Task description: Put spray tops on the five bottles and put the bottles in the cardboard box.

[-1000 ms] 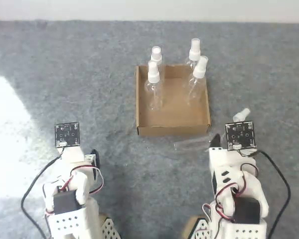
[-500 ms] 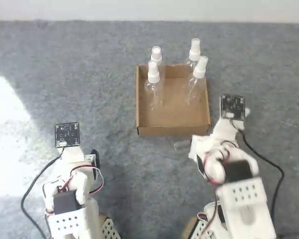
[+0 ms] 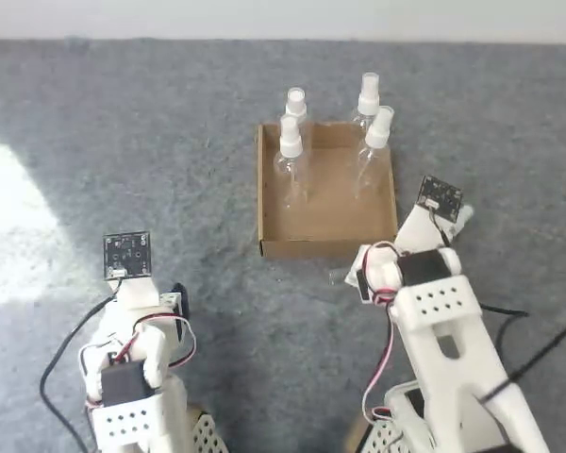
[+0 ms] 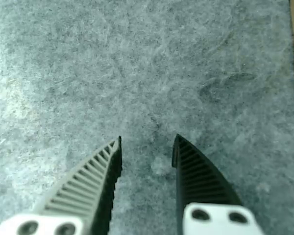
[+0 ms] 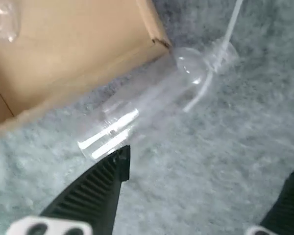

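High view has the cardboard box (image 3: 327,247) mid-counter (image 3: 123,123), with two topped bottles (image 3: 291,165) upright inside it and two rear bottles (image 3: 295,102) at its far wall. In the right wrist view the fifth bottle (image 5: 142,107) lies on its side along the box's near wall, with a spray top (image 5: 221,53) by its mouth, past the box's corner. The right gripper (image 5: 210,164) hovers over it, jaws spread wide. The left gripper (image 4: 147,138), jaws parted around nothing, hangs over grey counter well off the box's near-left corner.

A grey felt-like carpet (image 3: 151,123) spread underneath everything; a pale wall strip (image 3: 283,19) ran along its far edge; a bright light patch (image 3: 9,255) lay at one side.
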Controlling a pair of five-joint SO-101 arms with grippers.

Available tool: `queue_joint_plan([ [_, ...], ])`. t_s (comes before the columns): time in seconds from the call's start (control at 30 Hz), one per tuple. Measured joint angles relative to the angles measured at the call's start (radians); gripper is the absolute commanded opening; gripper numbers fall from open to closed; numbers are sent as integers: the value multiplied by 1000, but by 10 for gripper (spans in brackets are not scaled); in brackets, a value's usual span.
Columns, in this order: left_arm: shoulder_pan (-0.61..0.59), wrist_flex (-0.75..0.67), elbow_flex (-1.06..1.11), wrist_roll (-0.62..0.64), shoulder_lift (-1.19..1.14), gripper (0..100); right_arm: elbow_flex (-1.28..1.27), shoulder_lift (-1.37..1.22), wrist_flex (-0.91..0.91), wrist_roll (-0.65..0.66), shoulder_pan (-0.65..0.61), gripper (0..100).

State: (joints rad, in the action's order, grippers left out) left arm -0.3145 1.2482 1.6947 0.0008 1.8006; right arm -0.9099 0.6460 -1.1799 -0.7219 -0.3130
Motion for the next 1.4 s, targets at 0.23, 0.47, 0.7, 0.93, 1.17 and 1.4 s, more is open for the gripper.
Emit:
queue_joint_plan([
  [0.23, 0, 0, 0, 0, 0, 152, 64, -109, 71, -95, 0, 396],
  [0.47, 0, 0, 0, 0, 0, 152, 94, -236, 77, -101, -46, 395],
  [0.7, 0, 0, 0, 0, 0, 152, 132, -287, 78, -87, -40, 394],
  [0.93, 0, 0, 0, 0, 0, 152, 133, -288, 71, -57, 83, 321],
  [1.17, 0, 0, 0, 0, 0, 152, 161, -308, 86, -123, 167, 318],
  [1.4, 0, 0, 0, 0, 0, 152, 167, -310, 57, 29, 437, 318],
])
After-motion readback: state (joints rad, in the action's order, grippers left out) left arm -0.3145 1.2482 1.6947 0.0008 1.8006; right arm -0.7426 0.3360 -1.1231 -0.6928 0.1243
